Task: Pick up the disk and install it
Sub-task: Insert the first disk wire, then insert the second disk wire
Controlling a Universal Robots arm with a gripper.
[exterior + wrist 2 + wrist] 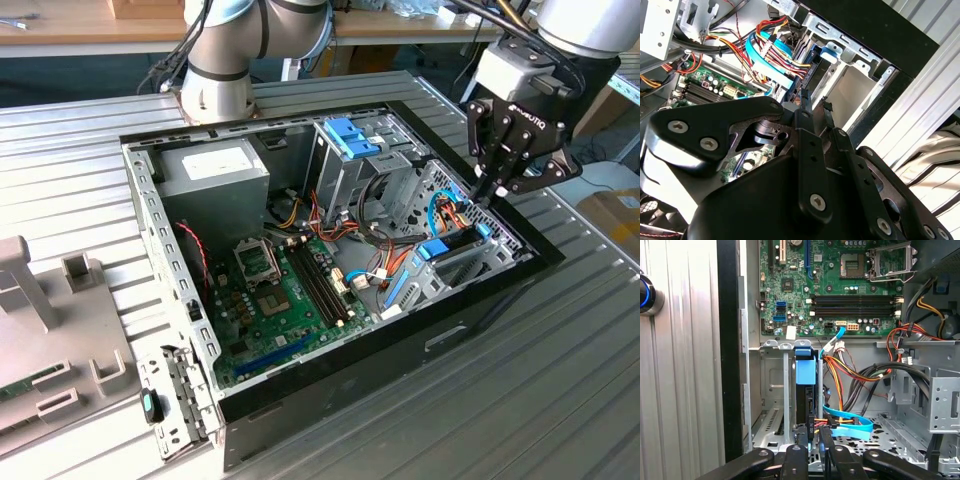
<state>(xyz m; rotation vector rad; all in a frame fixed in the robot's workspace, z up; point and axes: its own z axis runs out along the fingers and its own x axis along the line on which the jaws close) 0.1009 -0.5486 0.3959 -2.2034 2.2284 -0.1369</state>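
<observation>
Hand over the drive cage, fingers close together near the seated disk's edge

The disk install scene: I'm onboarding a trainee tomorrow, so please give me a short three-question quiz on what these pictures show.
1. True or false: the computer case lies with its side open, so the motherboard is exposed.
2. In the exterior view, the gripper hangs over which part? A) the power supply B) the drive cage C) the motherboard
3. In the first wrist view, the disk stands on edge in a slot of the drive cage. What colour is the flat cable lying beside it?

Key: 1 true; 2 B; 3 blue.
</observation>
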